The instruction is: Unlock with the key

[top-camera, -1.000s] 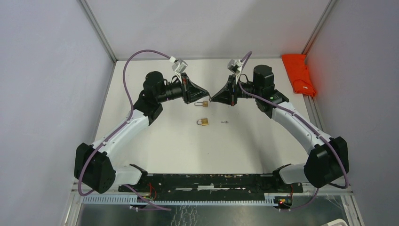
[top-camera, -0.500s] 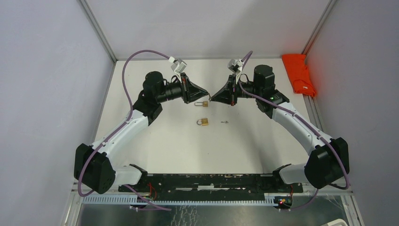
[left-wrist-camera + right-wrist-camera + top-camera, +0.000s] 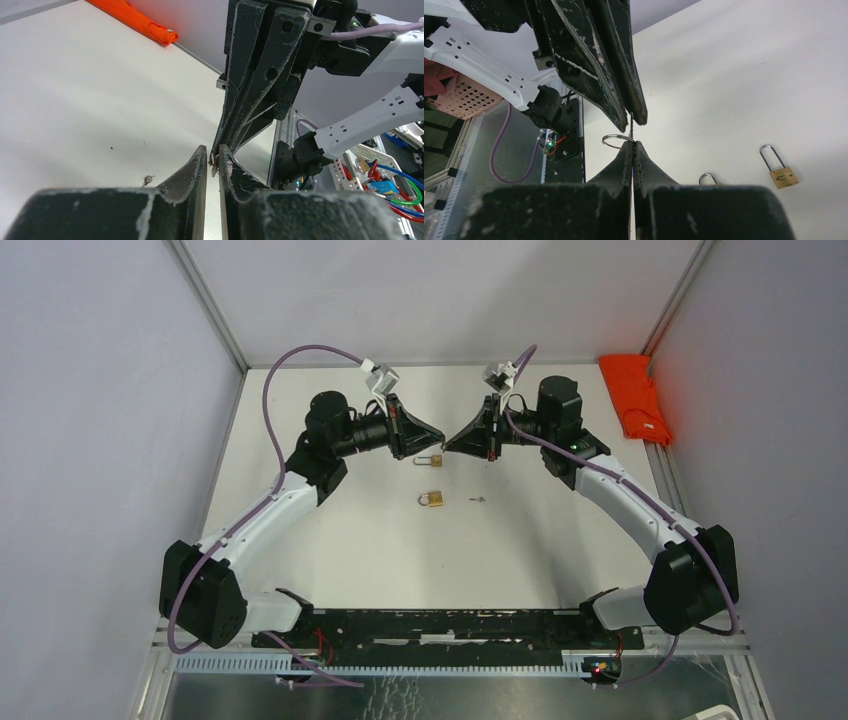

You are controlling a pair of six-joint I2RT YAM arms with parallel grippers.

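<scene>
The right gripper (image 3: pixel 633 144) is clenched on the key (image 3: pixel 214 163), above the farther padlock (image 3: pixel 432 460). The left gripper (image 3: pixel 212 150) meets it tip to tip. Its fingers (image 3: pixel 199 159) sit narrowly apart around the key's blade, and I cannot tell whether they press it.

— What do the arms look like?
— The left arm (image 3: pixel 262 512) and the right arm (image 3: pixel 628 498) are alike: long white links joined by bulky black joint housings (image 3: pixel 200 598).
— Any cables?
— A purple cable (image 3: pixel 350 34) runs along each arm, up to a small white camera mount (image 3: pixel 378 378) at the wrist.
— And the grippers?
— The left gripper (image 3: pixel 212 152) and the right gripper (image 3: pixel 633 144) have matt black fingers (image 3: pixel 187 175). They are wedge-shaped, tapering to thin tips, with whitish scuffs along the edges. Round black screws (image 3: pixel 287 25) sit in the right one's finger plates.
— Any markings?
— Small red marks on both grippers, and a small green light (image 3: pixel 577 448) glowing on the right arm.
</scene>
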